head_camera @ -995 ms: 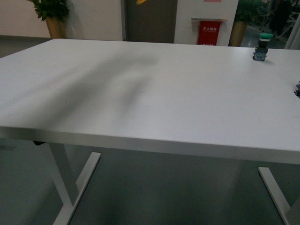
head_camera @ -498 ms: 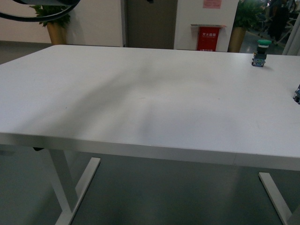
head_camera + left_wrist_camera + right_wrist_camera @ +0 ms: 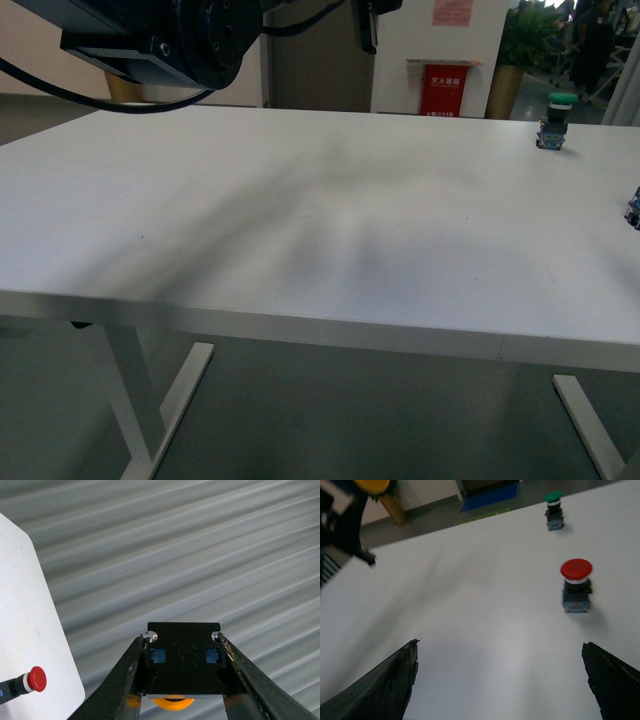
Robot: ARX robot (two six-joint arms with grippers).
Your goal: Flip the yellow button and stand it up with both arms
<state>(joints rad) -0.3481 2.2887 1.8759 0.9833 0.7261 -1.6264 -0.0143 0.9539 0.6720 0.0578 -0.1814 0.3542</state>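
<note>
The left arm [image 3: 170, 40] has swung into the upper left of the front frame. Half a second ago only a loop of its cable showed there, and a second ago nothing did. The shadows across the middle of the surface [image 3: 300, 220] have spread with it.

The yellow button [image 3: 182, 665] is off the surface and in the air. The left fingers [image 3: 120, 680] are clamped on either side of its dark contact block, with the orange-yellow cap peeking out at the wrist end of the grip. Behind it I see only a grey pleated curtain, and one corner of the surface carries the red button [image 3: 35, 678]. The front view does not show the yellow button at all, so I read it as lifted above that frame.

The right fingers [image 3: 385, 690] are spread wide and hold nothing. They sit low over the surface with the red button ahead of them and the green button [image 3: 553, 510] further back.

My read is that the pick-up is done and the flip is not. With the right side open and waiting, the hand-over between the arms looks like the next step.
</note>
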